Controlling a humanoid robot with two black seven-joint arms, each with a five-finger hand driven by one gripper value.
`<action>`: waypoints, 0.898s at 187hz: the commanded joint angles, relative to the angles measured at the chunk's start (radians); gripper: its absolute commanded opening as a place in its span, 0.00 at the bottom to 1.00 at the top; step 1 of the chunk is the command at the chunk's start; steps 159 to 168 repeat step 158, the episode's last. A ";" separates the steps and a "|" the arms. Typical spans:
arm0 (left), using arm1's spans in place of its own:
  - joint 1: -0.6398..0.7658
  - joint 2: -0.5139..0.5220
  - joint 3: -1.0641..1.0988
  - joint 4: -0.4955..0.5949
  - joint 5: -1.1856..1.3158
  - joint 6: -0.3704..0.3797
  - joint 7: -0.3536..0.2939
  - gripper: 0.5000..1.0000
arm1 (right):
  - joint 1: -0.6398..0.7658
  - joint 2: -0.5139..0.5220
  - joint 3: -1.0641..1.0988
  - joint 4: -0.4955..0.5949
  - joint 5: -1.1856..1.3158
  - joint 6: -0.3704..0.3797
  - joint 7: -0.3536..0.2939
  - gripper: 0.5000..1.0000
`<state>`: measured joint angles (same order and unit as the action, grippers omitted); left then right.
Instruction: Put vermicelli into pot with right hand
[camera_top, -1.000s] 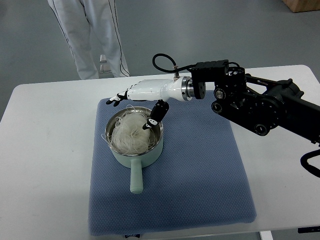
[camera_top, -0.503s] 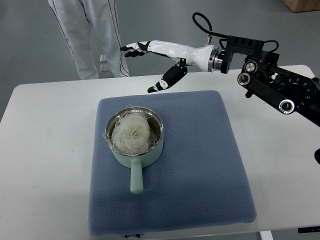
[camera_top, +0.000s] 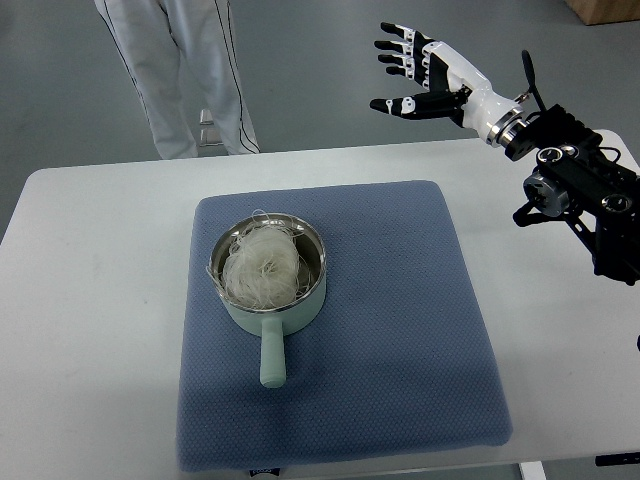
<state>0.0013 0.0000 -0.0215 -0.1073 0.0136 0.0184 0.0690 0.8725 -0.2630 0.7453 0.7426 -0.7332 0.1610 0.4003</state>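
A nest of white vermicelli (camera_top: 262, 270) lies inside the pale green pot (camera_top: 297, 308), whose handle points toward the near edge. A few strands hang over the rim at the left and back. My right hand (camera_top: 412, 72) is raised high beyond the table's far edge, well to the right of the pot, fingers spread and holding nothing. Its black arm (camera_top: 580, 195) comes in from the right edge. The left arm does not show.
The pot stands on a blue mat (camera_top: 400, 340) laid on the white table (camera_top: 90, 300). A person in white trousers (camera_top: 190, 70) stands behind the table at the back left.
My right hand has lifted away from the pot rim and swung up and to the right, ending far from the pot. The vermicelli stays in the pot.
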 joint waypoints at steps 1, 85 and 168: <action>0.000 0.000 0.000 0.000 -0.001 0.000 0.000 1.00 | -0.036 -0.001 0.003 -0.012 0.124 -0.026 0.000 0.81; 0.000 0.000 0.000 0.000 0.000 0.000 0.000 1.00 | -0.116 0.041 0.006 -0.022 0.345 -0.175 -0.001 0.83; 0.000 0.000 0.000 0.000 0.000 0.000 0.000 1.00 | -0.164 0.054 0.008 -0.025 0.345 -0.184 0.025 0.83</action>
